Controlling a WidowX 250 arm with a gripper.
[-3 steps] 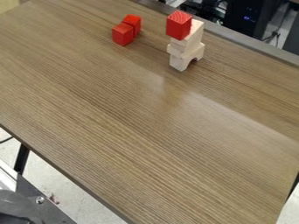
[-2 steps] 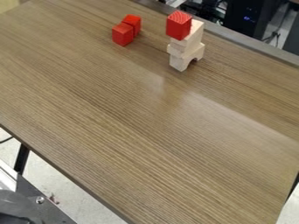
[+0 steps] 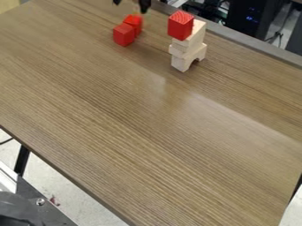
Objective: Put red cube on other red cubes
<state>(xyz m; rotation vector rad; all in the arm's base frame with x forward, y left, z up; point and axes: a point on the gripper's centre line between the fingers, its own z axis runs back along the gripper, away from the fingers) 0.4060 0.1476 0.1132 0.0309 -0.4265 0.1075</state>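
Probably the tower is the weak spot. In the camera view, the pincer [image 3: 130, 4] hangs at the top edge, its two tips apart and nothing seen between them. Just below it in view sit a farther red cube [image 3: 134, 20] and a nearer red cube [image 3: 124, 34], close together. Right of the pincer, the red cube to be moved [image 3: 180, 25] perches on pale wooden blocks [image 3: 187, 49]. An off-centre grasp or sideways brush could topple that narrow stack, while dipping too early might knock the pair apart
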